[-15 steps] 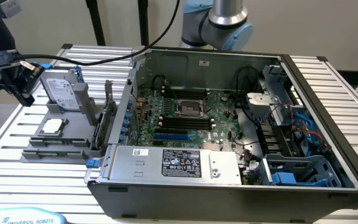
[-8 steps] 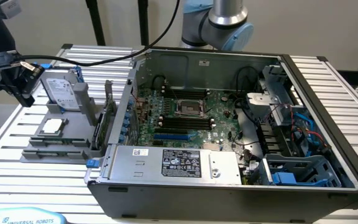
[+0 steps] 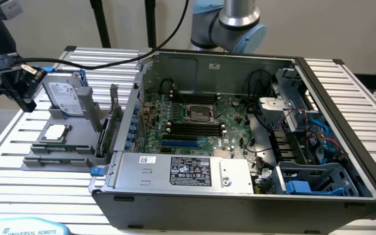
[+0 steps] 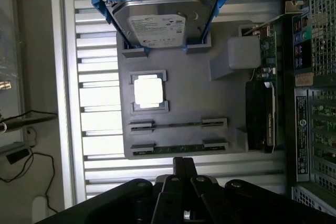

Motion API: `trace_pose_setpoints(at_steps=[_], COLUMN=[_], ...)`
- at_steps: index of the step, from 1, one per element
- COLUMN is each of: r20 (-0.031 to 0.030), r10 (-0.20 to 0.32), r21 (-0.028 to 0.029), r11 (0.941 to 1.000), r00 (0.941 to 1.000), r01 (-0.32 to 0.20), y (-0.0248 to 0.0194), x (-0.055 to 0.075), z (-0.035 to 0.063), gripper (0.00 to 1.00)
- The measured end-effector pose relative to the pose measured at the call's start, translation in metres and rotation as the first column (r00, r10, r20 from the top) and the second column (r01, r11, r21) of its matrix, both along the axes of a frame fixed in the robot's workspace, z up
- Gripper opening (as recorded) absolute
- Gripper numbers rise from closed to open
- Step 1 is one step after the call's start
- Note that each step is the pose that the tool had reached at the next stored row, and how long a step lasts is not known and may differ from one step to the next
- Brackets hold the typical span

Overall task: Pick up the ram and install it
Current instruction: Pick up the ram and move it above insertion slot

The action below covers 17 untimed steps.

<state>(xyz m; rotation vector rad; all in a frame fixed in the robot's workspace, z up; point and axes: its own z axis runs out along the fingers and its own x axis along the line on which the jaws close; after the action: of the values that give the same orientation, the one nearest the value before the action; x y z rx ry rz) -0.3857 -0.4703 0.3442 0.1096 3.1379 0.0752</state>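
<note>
The pincer (image 4: 184,163) hangs over one end of the grey tray (image 4: 189,93). It is clenched. The ram is not in it.

The ram (image 4: 178,150) is the thin green stick in the tray. It stands on its edge in the slot nearest the pincer, with a small grey block at each end. One slot further into the tray there is another thin strip (image 4: 176,125). I cannot tell if that is a second stick.

So the job looks like it is right at the start. The ram has not been picked up yet, and it has not been put into the computer. Both parts are left to do.

The tray holds more things. A square silver chip (image 4: 149,90) sits in a little frame in the middle of the tray. A big silver hard drive (image 4: 157,24) with blue rails leans at the end of the tray away from the pincer. A dark card (image 4: 261,114) stands along the tray's side.

Just beside that side of the tray lies the open computer case (image 3: 240,63). In it is a green board (image 3: 230,110) with long black slots (image 3: 191,129) that look empty.
</note>
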Motion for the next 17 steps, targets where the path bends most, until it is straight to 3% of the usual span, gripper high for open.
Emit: trace_pose_setpoints(at_steps=[3,8,13,17], r20=[0.0,-0.0002,-0.0001,0.0], r10=[0.008,0.096,0.187,0.258], r21=[-0.0002,-0.0002,-0.0002,-0.0002], r11=[1.0,0.9954,0.9824,0.9661], r00=[1.0,0.9954,0.9824,0.9661], r01=[-0.008,-0.096,-0.187,-0.258], y=[0.0002,0.0003,0.0003,0.0003], x=[0.0,0.0,0.0,0.0], z=[-0.0001,-0.0011,-0.0023,-0.0032], gripper=[0.11,0.11,0.11,0.11])
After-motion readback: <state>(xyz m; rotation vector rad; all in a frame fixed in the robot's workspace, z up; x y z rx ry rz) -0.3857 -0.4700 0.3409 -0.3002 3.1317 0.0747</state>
